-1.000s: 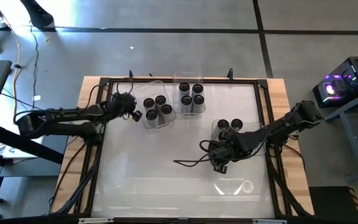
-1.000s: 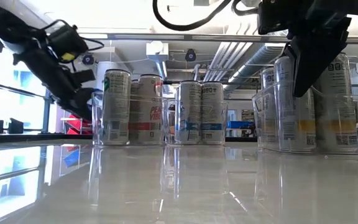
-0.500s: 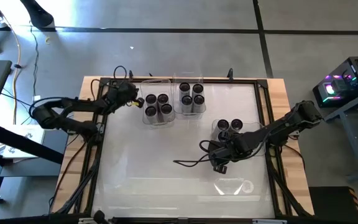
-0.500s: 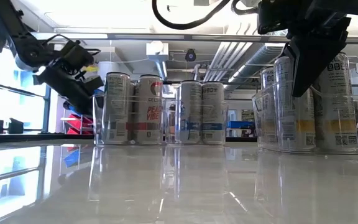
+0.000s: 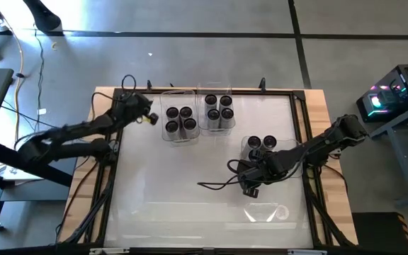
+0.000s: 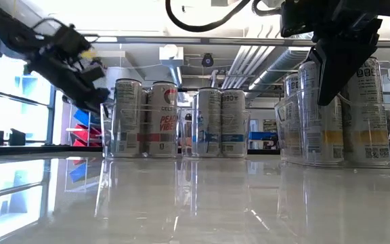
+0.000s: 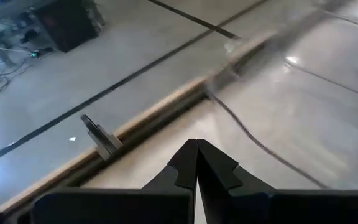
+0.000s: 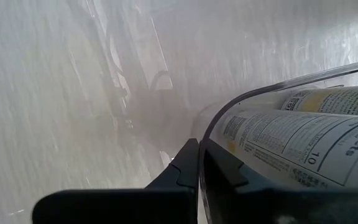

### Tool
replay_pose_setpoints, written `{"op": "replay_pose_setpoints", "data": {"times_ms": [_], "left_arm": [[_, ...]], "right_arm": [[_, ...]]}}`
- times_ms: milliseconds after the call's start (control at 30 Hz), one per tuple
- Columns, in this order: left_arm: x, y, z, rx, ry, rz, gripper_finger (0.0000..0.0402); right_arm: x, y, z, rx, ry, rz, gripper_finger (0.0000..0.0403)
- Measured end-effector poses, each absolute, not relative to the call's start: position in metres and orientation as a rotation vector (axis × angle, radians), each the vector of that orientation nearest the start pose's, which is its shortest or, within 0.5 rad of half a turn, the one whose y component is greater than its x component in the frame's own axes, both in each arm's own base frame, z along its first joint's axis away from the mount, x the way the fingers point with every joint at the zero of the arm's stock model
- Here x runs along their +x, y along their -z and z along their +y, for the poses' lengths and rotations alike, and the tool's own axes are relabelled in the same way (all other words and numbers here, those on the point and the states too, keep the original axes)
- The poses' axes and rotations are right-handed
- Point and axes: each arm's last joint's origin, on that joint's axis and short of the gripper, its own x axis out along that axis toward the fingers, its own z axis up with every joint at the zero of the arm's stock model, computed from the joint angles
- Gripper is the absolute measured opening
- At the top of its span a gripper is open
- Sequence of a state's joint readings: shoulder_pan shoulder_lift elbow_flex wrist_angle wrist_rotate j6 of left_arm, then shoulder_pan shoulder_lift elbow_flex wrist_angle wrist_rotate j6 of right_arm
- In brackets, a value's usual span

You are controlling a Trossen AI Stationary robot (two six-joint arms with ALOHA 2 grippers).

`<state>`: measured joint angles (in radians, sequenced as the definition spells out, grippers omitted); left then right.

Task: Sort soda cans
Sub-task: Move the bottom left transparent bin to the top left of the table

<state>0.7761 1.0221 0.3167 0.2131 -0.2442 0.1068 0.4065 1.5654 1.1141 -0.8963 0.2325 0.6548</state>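
Four soda cans (image 5: 179, 120) just beside closed left gripper (image 5: 151, 118)

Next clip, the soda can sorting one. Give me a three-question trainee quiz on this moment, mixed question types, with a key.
1. True or false: the left gripper holds a soda can.
2. How many cans show in the far middle tray, seen from above?
3. The right gripper is: A) beside the right tray, fingers shut; B) above the middle tray; C) off the table.

Key: 1 false, it is shut and empty, beside the left tray. 2 four. 3 A.
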Motion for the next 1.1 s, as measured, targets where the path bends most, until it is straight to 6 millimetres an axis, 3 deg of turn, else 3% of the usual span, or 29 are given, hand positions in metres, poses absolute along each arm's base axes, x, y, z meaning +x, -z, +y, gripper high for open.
{"op": "replay_pose_setpoints", "data": {"times_ms": [233,433,700,1100], "left_arm": [[0.116,-0.179,0.073,-0.130,-0.784,0.672,0.0000],[0.112,-0.183,0.027,-0.345,-0.592,0.549,0.0000],[0.120,-0.175,-0.011,-0.494,-0.438,0.601,0.0000],[0.162,-0.149,-0.038,-0.445,-0.518,0.570,0.0000]], "right_arm": [[0.266,-0.221,0.107,0.138,0.271,1.249,0.0003],[0.266,-0.221,0.107,0.132,0.269,1.248,0.0003],[0.266,-0.221,0.107,0.114,0.257,1.247,0.0003],[0.266,-0.221,0.107,0.098,0.264,1.239,0.0003]]}}
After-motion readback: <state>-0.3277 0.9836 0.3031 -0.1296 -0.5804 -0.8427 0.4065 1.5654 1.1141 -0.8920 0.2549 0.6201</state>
